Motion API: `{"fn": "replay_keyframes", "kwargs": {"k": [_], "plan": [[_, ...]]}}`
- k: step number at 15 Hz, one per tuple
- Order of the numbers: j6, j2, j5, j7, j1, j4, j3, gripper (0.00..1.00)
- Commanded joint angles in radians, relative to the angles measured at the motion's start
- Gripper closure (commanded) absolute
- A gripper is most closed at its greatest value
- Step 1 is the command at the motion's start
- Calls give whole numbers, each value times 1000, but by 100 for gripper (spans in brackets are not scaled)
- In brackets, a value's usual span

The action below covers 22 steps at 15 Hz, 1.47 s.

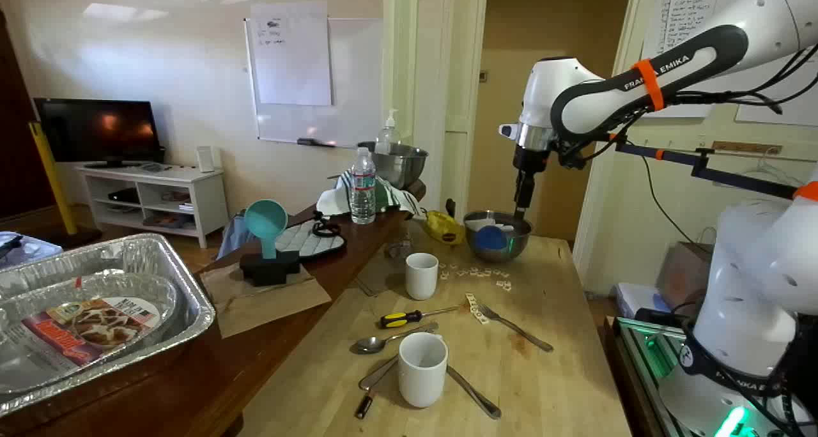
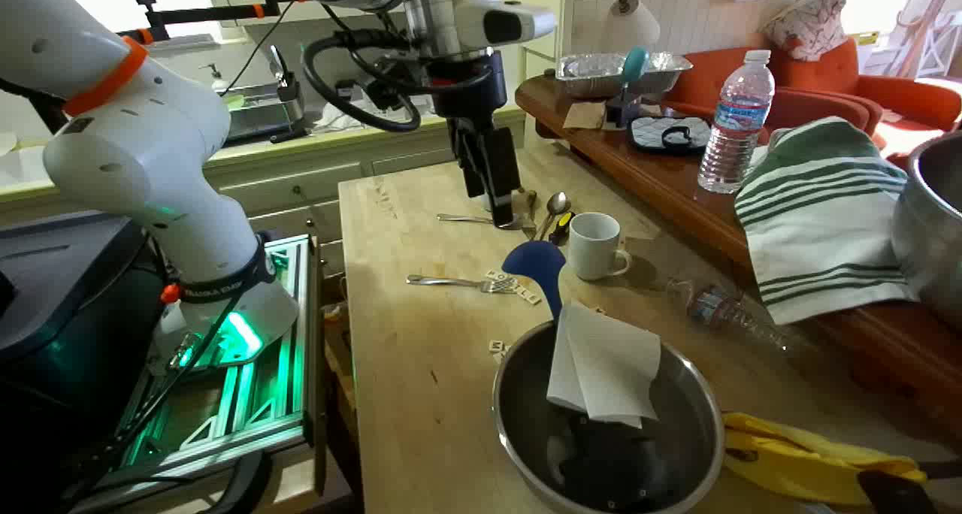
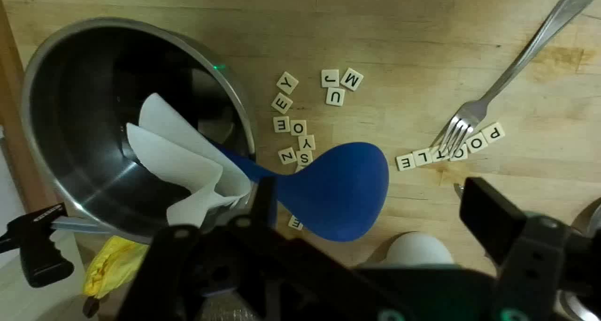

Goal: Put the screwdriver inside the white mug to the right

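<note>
Over the wooden table (image 1: pixel 549 379), our gripper (image 3: pixel 375 203) hangs spread wide, unburdened. In an exterior view, the white mug (image 1: pixel 421 277) stands upright at its eight o'clock; the screwdriver (image 1: pixel 414 316) lies at the mug's six o'clock. We judge this the approach before grasping: next we should reach toward half past seven, straddle the handle (image 1: pixel 397 320), and descend.

The arm (image 1: pixel 748 258) is white with orange bands (image 1: pixel 648 84).
</note>
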Motion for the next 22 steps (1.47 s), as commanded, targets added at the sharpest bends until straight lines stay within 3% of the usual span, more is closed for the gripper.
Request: {"fn": "replay_keyframes", "kwargs": {"k": [1, 14, 22], "plan": [[-1, 1, 5, -3, -7, 1, 7, 0], [25, 10, -1, -4, 8, -2, 23, 0], [119, 65, 31, -79, 179, -3, 129, 0]]}}
